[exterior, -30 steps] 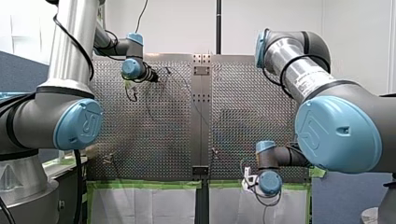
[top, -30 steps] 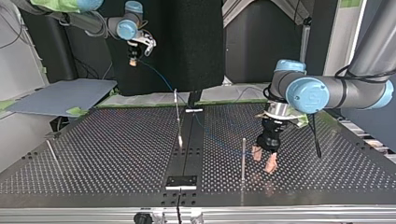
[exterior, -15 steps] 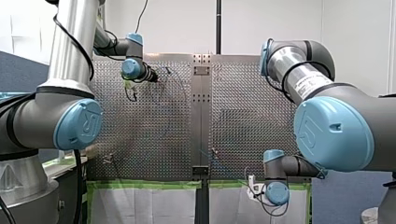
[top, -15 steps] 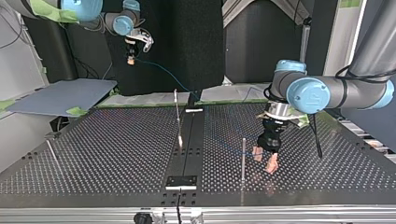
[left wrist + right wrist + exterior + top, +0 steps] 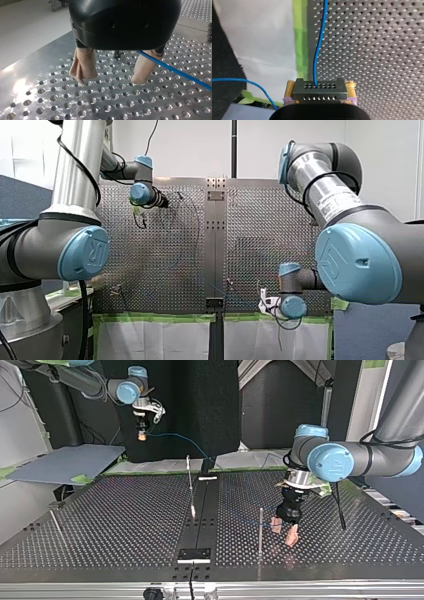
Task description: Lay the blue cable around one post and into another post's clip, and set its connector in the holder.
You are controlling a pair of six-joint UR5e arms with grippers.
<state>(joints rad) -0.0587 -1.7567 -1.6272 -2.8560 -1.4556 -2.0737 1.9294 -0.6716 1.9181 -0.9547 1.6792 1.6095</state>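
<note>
My right gripper [image 5: 142, 434] hangs high behind the table at the top view's left, shut on a dark grey connector [image 5: 320, 93] held between its yellow pads. The blue cable [image 5: 318, 47] leaves the connector and sags toward the table [image 5: 175, 436]. My left gripper [image 5: 284, 530] stands open just above the plate, beside a thin post [image 5: 260, 530]. In the left wrist view its beige pads [image 5: 83, 66] are spread with nothing between them, and the cable [image 5: 175, 72] crosses one pad and runs off to the side. A second post [image 5: 190, 485] rises at the table's middle.
A third thin post [image 5: 55, 522] stands at the top view's left edge. A small black block [image 5: 194, 554] sits on the centre strip near the front edge. Green tape [image 5: 300, 45] lines the perforated table [image 5: 125, 525], and a grey board [image 5: 65, 462] lies beyond it.
My right gripper, still holding the connector, has swung out and come back, ending lower in the top view; the cable's slack moved with it. My left gripper has stayed in place, open.
</note>
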